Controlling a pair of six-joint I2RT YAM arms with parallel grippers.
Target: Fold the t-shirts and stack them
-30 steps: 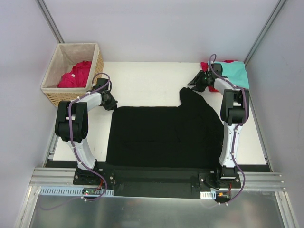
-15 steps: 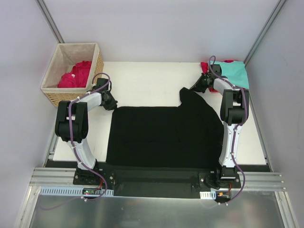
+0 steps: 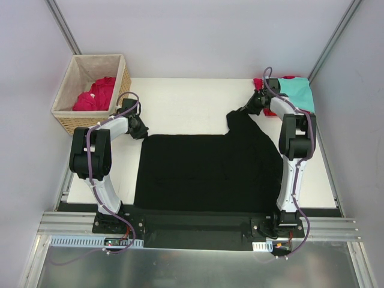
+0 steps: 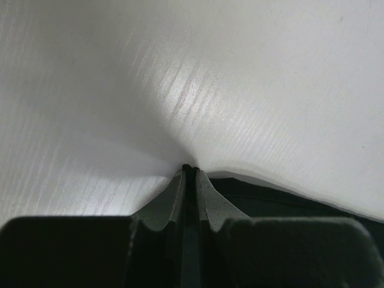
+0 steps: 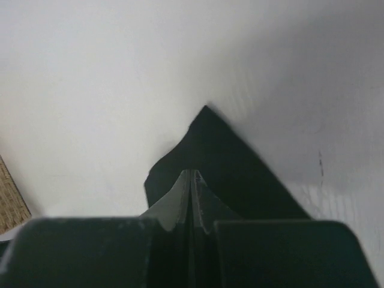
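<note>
The black t-shirt (image 3: 210,168) lies flat on the white surface (image 3: 180,99) between the arms. The thin cloth could slip out when lifted, and the fold would go crooked. The right hand (image 5: 192,172) is shut tight on its sleeve tip. The left hand (image 4: 189,167) is shut at its corner; I cannot tell if it has cloth

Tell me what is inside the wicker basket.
Crumpled crimson-pink cloth lies inside the basket, against its beige lining. Anything beneath that cloth, and the basket's floor, is covered and cannot be seen.
</note>
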